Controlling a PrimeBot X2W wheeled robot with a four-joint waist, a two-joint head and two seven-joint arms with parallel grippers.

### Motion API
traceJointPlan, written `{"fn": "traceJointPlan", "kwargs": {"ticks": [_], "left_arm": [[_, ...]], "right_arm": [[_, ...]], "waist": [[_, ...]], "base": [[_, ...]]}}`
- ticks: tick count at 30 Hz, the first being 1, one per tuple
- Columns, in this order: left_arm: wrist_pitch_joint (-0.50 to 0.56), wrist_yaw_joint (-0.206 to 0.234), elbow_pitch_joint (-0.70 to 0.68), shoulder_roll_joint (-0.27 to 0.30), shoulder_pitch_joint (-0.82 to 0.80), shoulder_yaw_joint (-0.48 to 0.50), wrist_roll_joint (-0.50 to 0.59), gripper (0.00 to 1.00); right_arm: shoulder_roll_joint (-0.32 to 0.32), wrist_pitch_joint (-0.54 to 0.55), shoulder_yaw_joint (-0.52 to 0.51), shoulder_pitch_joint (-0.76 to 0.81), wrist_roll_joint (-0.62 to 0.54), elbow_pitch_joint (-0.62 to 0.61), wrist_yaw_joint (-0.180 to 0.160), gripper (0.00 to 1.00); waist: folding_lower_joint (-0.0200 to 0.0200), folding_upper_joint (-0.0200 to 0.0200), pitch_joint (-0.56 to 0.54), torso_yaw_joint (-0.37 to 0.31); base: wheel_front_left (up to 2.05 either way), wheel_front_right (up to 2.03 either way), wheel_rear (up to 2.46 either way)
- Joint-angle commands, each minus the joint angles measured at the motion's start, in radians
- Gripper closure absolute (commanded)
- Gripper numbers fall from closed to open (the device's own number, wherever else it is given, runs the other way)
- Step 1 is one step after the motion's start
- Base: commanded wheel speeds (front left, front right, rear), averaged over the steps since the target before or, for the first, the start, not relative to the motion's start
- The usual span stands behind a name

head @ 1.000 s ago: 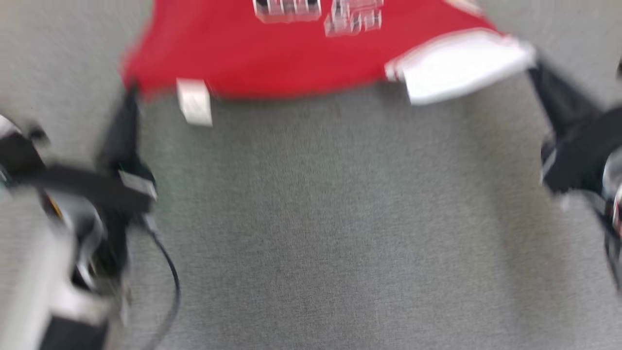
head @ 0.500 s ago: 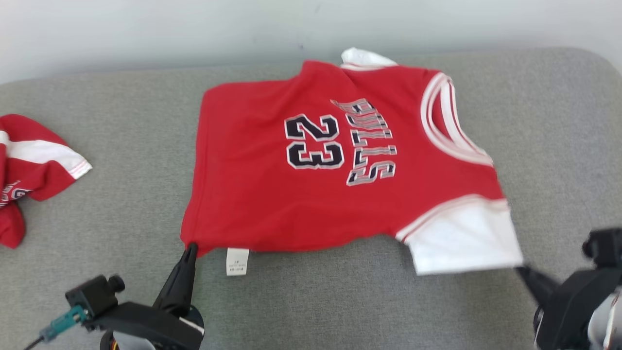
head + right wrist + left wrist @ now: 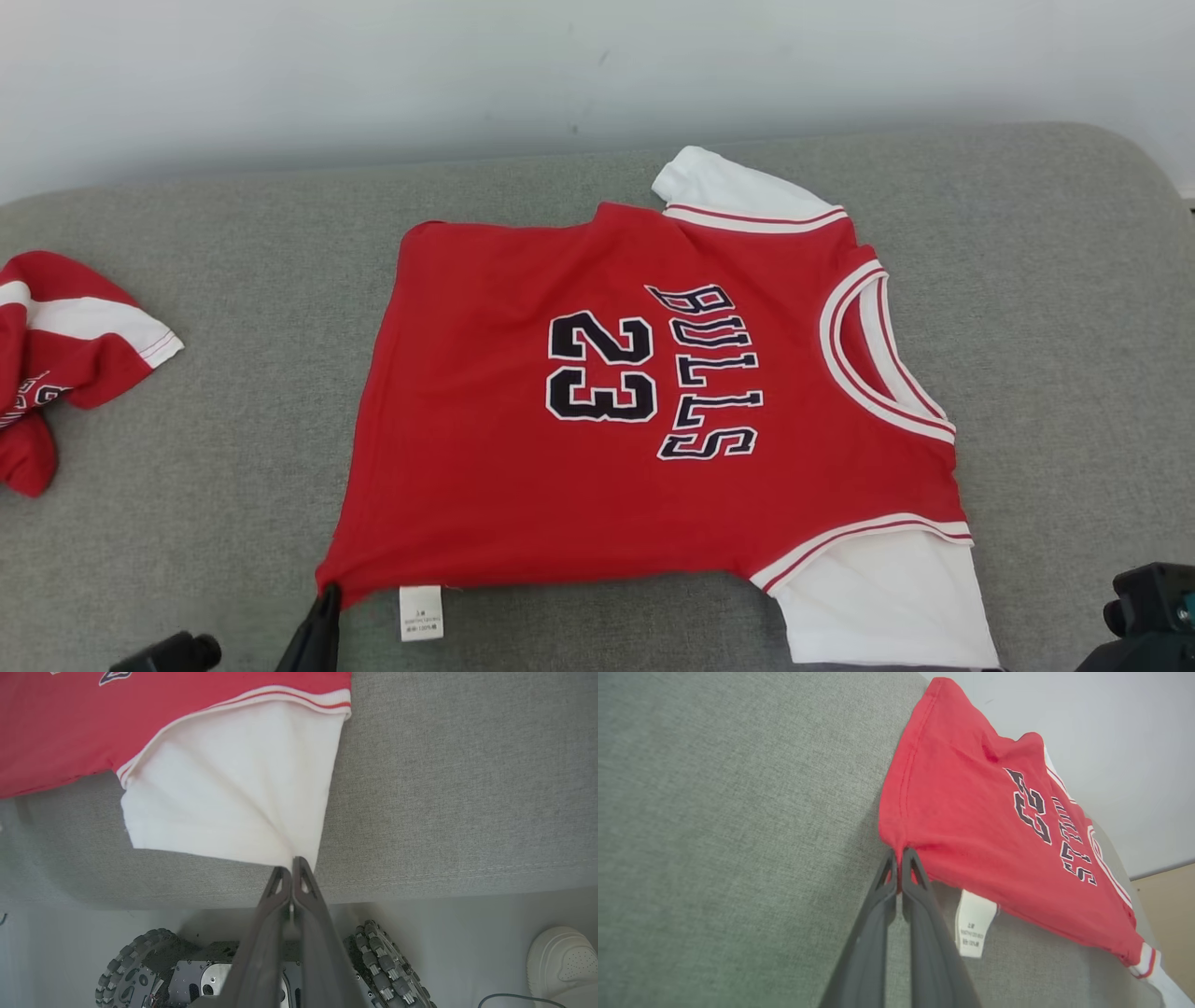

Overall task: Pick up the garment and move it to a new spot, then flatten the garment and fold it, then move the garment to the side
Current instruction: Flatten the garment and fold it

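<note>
Two closed pincers pinch the jersey (image 3: pixel 579 448): left gripper (image 3: pixel 899 858) its hem corner (image 3: pixel 892 841), right gripper (image 3: pixel 293 865) its sleeve (image 3: pixel 224 793). It now lies flatter on the cushion (image 3: pixel 233 467) than before, so folding can start.

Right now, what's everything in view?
jersey: one, red with white sleeves, flat mid-cushion
care label: one, white, jersey's near hem
second garment: one, red-white, crumpled, cushion's left end
cushion: one, grey, under both garments
wall: one, pale, behind cushion
shoe: one, white, floor beside base
wheeled base: one, dark, below cushion's front
left gripper: one, dark, shut on jersey's hem corner
right gripper: one, dark, shut on jersey's near sleeve
</note>
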Motion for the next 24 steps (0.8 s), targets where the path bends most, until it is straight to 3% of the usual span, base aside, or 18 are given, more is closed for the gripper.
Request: {"fn": "traceJointPlan", "kwargs": {"ticks": [1,11,24], "left_arm": [[0.005,0.010,-0.012,0.003,0.026,0.001,0.001,1.00],[0.121,0.108,-0.102,0.040,0.154,-0.023,-0.018,1.00],[0.242,0.189,-0.204,0.112,0.203,-0.049,0.005,1.00]], "right_arm": [[0.007,0.005,-0.005,0.017,0.010,-0.004,-0.002,1.00],[0.013,0.031,-0.053,0.058,-0.004,-0.026,-0.002,1.00],[0.013,0.163,-0.148,0.136,0.068,-0.025,-0.002,1.00]], "waist": [[0.0001,0.0000,-0.002,-0.003],[0.0001,0.0000,-0.007,-0.006],[0.0001,0.0000,-0.008,0.003]], "base": [[0.00,0.00,0.00],[0.00,0.00,0.00],[0.00,0.00,0.00]]}}
